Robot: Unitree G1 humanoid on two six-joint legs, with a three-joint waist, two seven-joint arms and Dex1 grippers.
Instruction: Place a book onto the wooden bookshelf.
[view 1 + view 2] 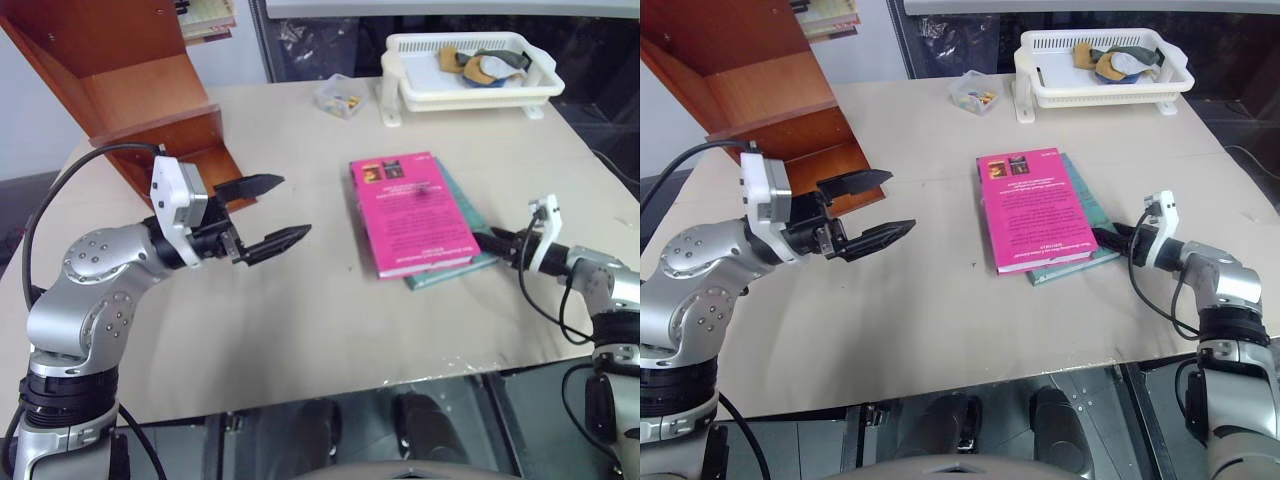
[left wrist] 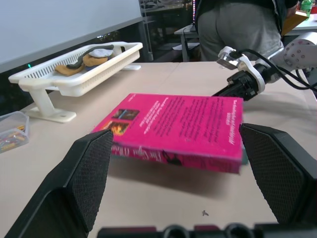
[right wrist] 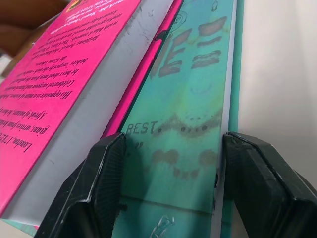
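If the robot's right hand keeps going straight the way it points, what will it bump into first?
Probably the teal-green book: the right hand is at its edge, fingers open, with the pink book lying on top.

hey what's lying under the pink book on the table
Under the thick bright pink book lies a teal-green book, only its edge strip visible on the right gripper's side. The rest of its cover is hidden.

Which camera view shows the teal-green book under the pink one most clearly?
The right wrist view: the teal-green book spreads close between the fingers, its cover print visible beside the pink book. The two eye views show a thin teal strip along the pink book's edge; the left wrist view shows a sliver.
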